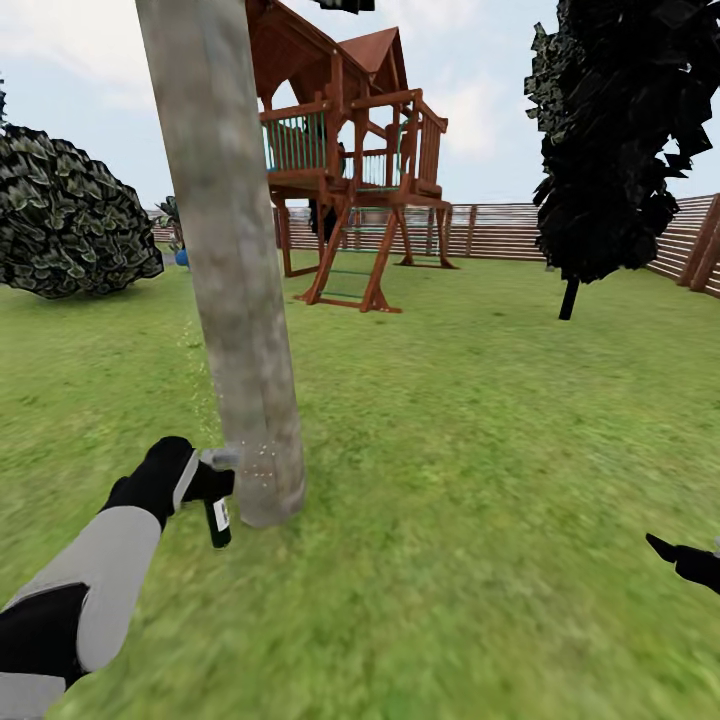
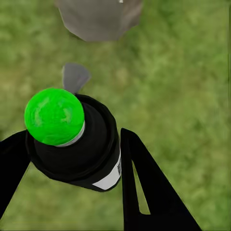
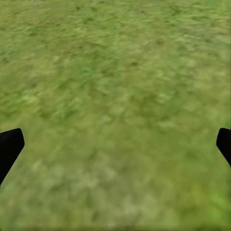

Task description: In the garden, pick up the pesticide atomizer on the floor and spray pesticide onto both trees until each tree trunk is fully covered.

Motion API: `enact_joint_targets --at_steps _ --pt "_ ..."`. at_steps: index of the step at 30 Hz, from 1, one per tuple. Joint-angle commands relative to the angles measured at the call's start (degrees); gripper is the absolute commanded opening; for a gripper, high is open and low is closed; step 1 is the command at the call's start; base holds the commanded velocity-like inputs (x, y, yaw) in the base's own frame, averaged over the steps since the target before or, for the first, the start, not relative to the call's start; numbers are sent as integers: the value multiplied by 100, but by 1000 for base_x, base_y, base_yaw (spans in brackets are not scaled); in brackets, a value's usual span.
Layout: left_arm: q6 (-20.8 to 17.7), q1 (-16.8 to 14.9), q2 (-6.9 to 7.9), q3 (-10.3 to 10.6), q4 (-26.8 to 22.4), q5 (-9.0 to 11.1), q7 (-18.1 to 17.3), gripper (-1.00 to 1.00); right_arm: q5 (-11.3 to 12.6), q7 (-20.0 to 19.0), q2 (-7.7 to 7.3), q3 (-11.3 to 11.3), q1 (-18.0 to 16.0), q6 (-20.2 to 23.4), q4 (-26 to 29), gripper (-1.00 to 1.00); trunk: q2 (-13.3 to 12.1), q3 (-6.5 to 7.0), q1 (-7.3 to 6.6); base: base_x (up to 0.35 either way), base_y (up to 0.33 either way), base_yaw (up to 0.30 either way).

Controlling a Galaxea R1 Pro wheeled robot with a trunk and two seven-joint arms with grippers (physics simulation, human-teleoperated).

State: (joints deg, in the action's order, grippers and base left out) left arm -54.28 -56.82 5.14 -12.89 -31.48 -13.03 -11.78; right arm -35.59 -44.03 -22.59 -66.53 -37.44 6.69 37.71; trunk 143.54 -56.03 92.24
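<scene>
A thick grey-brown tree trunk (image 1: 232, 260) rises from the lawn just ahead of me. My left gripper (image 1: 205, 485) is shut on the pesticide atomizer (image 1: 217, 505), a dark bottle with a grey nozzle held right beside the trunk's base. Faint specks dot the bark near the nozzle. The left wrist view looks down on the atomizer (image 2: 72, 144) with its bright green cap, clamped between the black fingers (image 2: 149, 192), and the trunk's base (image 2: 98, 17) lies beyond. My right gripper (image 1: 685, 560) hangs low at the right edge, open over bare grass (image 3: 115, 106).
A wooden play tower (image 1: 350, 150) stands behind the trunk. A dark conifer (image 1: 620, 140) is to the right and a round dark shrub (image 1: 70, 215) to the left. A slatted brown fence (image 1: 500, 230) closes the lawn at the back.
</scene>
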Motion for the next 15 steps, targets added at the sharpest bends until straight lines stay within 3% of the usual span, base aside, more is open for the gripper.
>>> enact_joint_targets --at_steps 1,4,6,9,15 --pt "-134 -102 -2 27 -26 -10 2 -100 0 0 0 0 0 -1 1 100 0 0 0 0 0 0" --pt "-228 -388 -5 48 -41 -182 4 -100 0 0 0 0 0 -1 0 100 0 0 0 0 0 0" --pt "-246 -583 -5 49 -42 -476 1 -100 0 0 -1 0 0 0 1 100 0 0 0 0 0 0" --pt "-256 -888 -8 50 -29 -611 1 -100 0 0 -2 0 0 0 0 100 0 0 0 0 0 0" --pt "-282 -1421 -247 50 4 -948 0 -100 0 0 -19 -7 0 -1 0 100 0 0 0 0 0 0"
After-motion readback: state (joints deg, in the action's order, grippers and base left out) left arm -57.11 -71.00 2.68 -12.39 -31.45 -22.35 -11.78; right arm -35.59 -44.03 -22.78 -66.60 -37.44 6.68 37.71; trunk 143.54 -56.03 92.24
